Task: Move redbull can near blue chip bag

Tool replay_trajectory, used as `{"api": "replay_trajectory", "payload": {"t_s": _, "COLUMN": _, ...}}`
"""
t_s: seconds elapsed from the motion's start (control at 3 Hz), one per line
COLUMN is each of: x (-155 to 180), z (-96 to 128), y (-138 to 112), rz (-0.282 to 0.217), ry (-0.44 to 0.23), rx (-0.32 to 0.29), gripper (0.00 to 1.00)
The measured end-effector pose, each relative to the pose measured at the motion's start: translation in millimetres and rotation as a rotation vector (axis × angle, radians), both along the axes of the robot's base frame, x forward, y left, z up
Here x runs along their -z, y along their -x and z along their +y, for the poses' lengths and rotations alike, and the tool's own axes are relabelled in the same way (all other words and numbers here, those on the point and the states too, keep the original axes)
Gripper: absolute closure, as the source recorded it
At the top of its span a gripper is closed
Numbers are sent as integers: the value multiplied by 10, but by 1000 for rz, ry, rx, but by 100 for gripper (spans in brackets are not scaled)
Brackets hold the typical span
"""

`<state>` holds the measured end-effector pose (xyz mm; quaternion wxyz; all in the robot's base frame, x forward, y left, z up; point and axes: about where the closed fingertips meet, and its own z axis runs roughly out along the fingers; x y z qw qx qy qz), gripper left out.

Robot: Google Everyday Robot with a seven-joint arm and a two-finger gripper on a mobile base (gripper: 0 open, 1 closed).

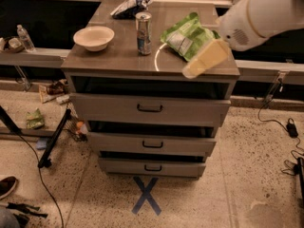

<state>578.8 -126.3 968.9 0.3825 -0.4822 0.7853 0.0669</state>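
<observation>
The redbull can [143, 32], slim, silver and blue, stands upright near the middle of the cabinet top [118, 61]. The blue chip bag [130, 6], dark blue and white and wrinkled, lies at the back edge just behind the can, a short gap away. My gripper [194, 69], a cream part on the white arm [266, 13], reaches in from the upper right. It hovers over the cabinet's right front, in front of the green bag [185, 34] and well to the right of the can. It holds nothing that I can see.
A white bowl [94, 37] sits left of the can. The grey cabinet has three drawers [150, 109] slightly pulled out. A water bottle [24, 37] stands on the left ledge. Cables [285, 127] and litter [35, 118] lie on the floor, with a blue X [146, 195] in front.
</observation>
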Motion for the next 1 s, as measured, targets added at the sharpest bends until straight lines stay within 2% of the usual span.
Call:
{"api": "replay_trajectory", "payload": {"t_s": 0.33, "x": 139, "z": 422, "y": -326, "rz": -12, "ry": -78, "rx": 50, "gripper": 0}}
{"api": "replay_trajectory", "payload": {"t_s": 0.67, "x": 104, "z": 482, "y": -406, "rz": -26, "ry": -109, "rx": 78, "gripper": 0}}
{"api": "replay_trajectory", "payload": {"t_s": 1.0, "x": 103, "z": 483, "y": -406, "rz": -26, "ry": -109, "rx": 78, "gripper": 0}}
